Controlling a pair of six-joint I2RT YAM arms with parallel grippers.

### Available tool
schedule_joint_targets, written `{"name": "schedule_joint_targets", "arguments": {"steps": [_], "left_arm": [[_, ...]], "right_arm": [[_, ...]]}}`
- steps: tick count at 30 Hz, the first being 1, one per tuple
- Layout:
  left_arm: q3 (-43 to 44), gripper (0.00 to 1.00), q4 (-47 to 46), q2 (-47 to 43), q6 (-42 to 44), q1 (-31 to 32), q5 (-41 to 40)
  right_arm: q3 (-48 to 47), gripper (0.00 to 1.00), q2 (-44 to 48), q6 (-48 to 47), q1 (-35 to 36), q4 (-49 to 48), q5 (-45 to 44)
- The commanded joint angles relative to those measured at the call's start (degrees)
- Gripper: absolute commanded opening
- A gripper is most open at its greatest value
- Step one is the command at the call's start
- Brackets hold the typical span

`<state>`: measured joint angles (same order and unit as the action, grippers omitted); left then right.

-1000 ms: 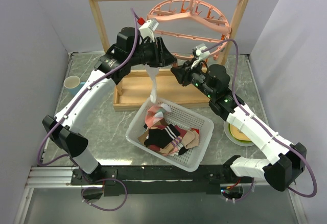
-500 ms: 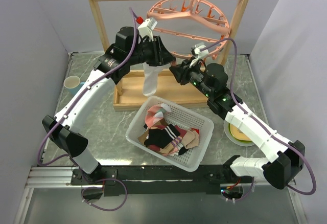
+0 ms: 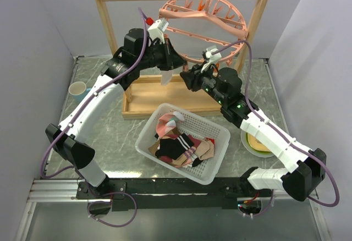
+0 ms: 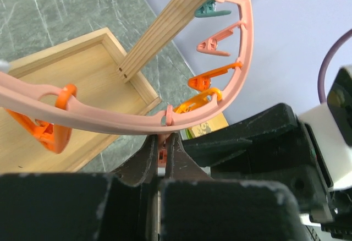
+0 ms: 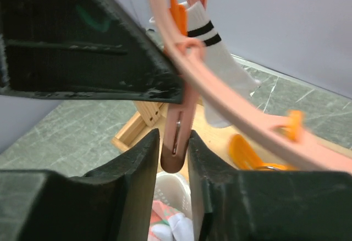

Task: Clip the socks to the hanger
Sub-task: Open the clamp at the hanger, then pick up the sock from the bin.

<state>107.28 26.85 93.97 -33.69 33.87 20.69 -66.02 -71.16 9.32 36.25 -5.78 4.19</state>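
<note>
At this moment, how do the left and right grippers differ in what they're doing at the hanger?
The left gripper is shut on a white sock that hangs below it; the right gripper is opening around a pink clip on the hanger. The left gripper reaches in from the left, the right gripper from the right. Only the left one is closed; both are close together at the hanger's near edge.

No writing, label or brand was legible in any of the three views. No numbers or signs could be read either.
</note>
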Motion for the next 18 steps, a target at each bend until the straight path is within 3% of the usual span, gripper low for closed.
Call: {"name": "schedule_joint_targets", "arguments": {"steps": [1, 11, 14, 16, 18], "left_arm": [[0.12, 0.01, -5.32, -1.43, -0.24, 0.15, 0.23], [-0.50, 0.01, -4.62, -3.36, 1.70, -0.82, -1.00], [-0.76, 0.01, -4.35, -3.97, 2.31, -1.17, -1.09], [-1.20, 0.01, -4.26, -4.41, 1.97, -1.70, -0.39], [-1.99, 0.01, -4.44, -4.76, 1.79, -2.05, 0.14]], "right_arm": [[-2.19, 0.40, 2.95, -1.67, 2.60, -0.99, 1.97], [3.78, 0.61, 13.66, -4.40, 2.60, 8.59, -2.95], [7.21, 0.78, 16.56, -2.83, 2.51, 12.89, -4.09], [9.84, 0.99, 17.80, 0.59, 2.51, 15.71, -7.24], [12.22, 1.00, 19.91, 4.82, 2.51, 16.68, -8.48]]}}
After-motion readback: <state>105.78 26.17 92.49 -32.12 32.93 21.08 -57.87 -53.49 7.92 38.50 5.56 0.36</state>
